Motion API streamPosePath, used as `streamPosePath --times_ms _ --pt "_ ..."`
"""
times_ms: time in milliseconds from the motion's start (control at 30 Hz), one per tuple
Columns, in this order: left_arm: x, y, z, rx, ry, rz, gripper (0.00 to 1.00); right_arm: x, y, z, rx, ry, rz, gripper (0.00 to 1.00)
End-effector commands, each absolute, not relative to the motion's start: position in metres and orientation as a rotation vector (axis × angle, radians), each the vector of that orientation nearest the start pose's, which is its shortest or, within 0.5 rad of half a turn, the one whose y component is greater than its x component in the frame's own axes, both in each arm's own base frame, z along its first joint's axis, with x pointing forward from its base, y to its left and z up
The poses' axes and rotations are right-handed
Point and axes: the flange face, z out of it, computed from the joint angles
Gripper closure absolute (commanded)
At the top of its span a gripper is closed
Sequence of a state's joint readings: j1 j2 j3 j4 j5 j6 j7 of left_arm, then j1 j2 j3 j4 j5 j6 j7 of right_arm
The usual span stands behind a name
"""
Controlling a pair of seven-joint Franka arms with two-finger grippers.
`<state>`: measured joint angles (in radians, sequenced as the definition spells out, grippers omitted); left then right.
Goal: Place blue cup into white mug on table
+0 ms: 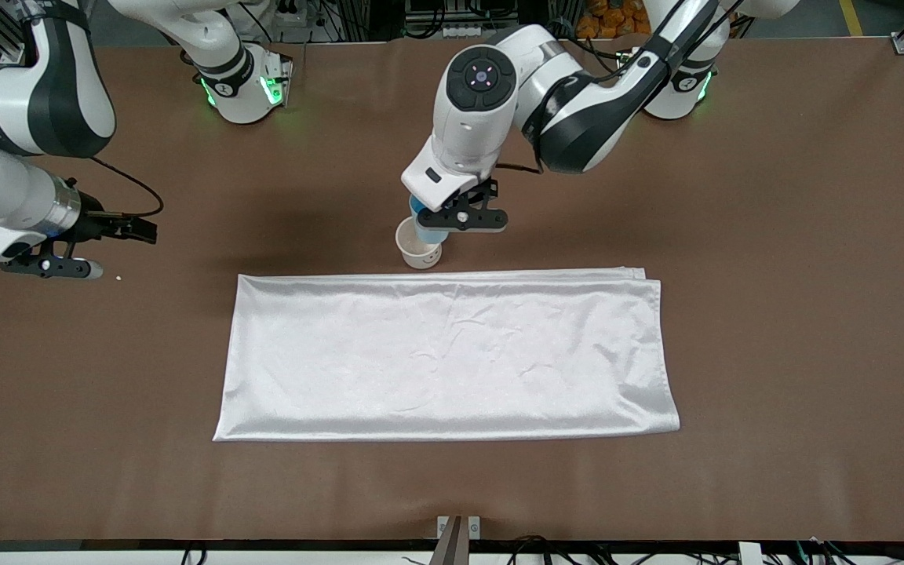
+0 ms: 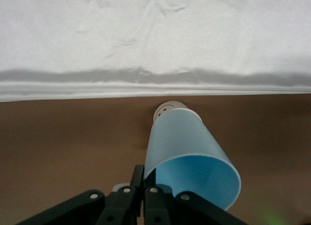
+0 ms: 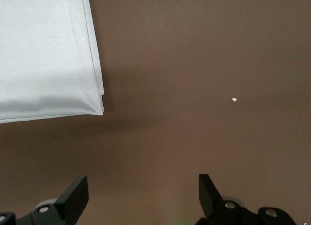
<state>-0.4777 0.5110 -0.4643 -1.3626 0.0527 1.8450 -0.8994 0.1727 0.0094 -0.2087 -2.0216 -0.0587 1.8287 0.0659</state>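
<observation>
The white mug [image 1: 419,248] stands on the brown table [image 1: 774,235], just farther from the front camera than the white cloth. My left gripper [image 1: 442,220] hangs over the mug, shut on the rim of the blue cup [image 1: 429,232]. The cup is tilted, its base still well above the mug. In the left wrist view one finger is outside the blue cup [image 2: 187,147] and one inside, my left gripper [image 2: 146,175] pinching its wall; past the cup's base a sliver of the white mug [image 2: 166,108] shows. My right gripper [image 1: 136,229] waits open over bare table at the right arm's end; between the jaws of my right gripper [image 3: 142,193] there is nothing.
A white cloth [image 1: 444,353] lies flat in the middle of the table, nearer to the front camera than the mug; its edge shows as cloth [image 2: 155,40] and its corner as cloth [image 3: 46,55]. A tiny white crumb [image 1: 120,277] lies near the right gripper.
</observation>
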Motion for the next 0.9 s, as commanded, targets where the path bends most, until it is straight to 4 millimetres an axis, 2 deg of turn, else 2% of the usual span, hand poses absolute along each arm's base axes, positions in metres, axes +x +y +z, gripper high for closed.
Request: streamPosePath --times_ms 0,100,334,501,701,868 --pt "0.46 -0.534 0.444 -3.27 -0.046 0.191 1.0 0.523 -0.024 0.431 -3.19 0.108 0.304 0.0" --pt "0.456 -0.539 0.435 -3.263 -0.051 0.211 1.0 0.522 -0.023 0.438 -3.186 0.108 0.287 0.0" --pt "0.448 -0.551 0.41 -3.235 -0.055 0.234 1.0 0.516 -0.021 0.478 -3.173 0.107 0.238 0.0" --pt "0.435 -0.57 0.387 -3.234 -0.078 0.23 1.0 0.525 -0.015 0.526 -3.178 0.076 0.17 0.0" --pt "0.432 -0.576 0.364 -3.208 -0.089 0.221 1.0 0.532 -0.01 0.578 -3.18 -0.012 0.068 0.0" --pt "0.433 -0.576 0.359 -3.205 -0.085 0.217 1.0 0.532 -0.009 0.585 -3.152 -0.026 0.06 0.0"
